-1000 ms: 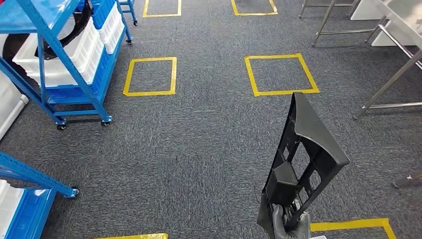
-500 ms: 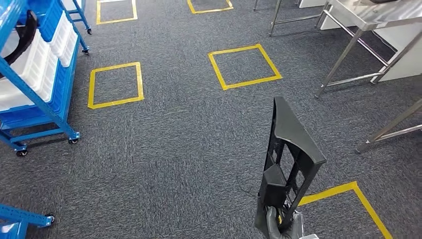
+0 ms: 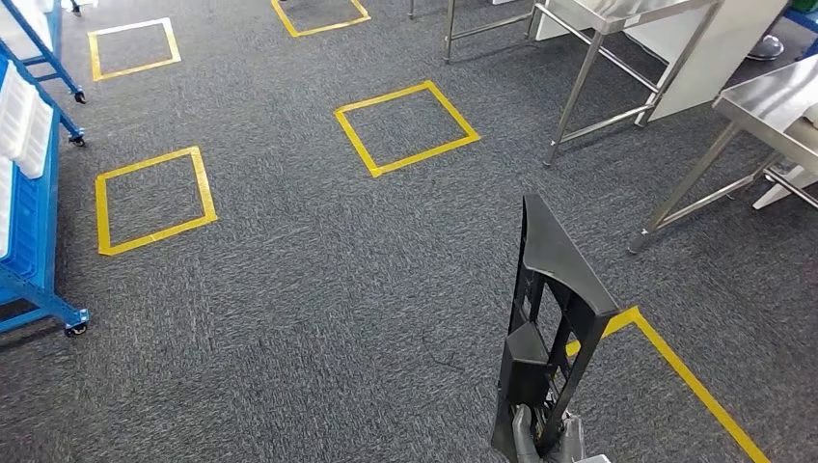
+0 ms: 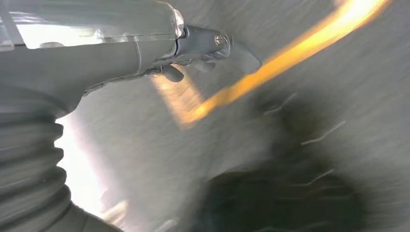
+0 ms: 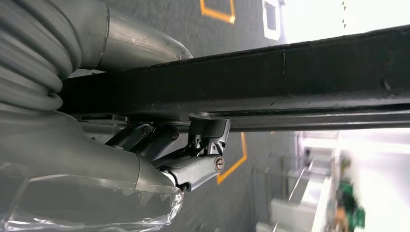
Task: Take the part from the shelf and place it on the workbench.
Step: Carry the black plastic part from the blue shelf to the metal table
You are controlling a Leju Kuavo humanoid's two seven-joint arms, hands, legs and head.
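Head view: the scene has swung left, the blue shelf (image 3: 29, 193) now at the edge, steel surface (image 3: 772, 101) nearer; the part (image 3: 550, 338) is carried upright by the right hand (image 3: 545, 439).

Right wrist view: fingers (image 5: 198, 164) clamped under it.

Left wrist view: floor blurred, left hand (image 4: 193, 48) seemingly empty.

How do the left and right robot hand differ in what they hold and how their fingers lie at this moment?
The right robot hand grips the black part, holding it upright above the carpet; the left robot hand holds nothing. The right one's fingers are curled against the part's edge; the left one's thumb sticks out over blurred floor, and its other fingers are unclear. Both share a grey ribbed cover.
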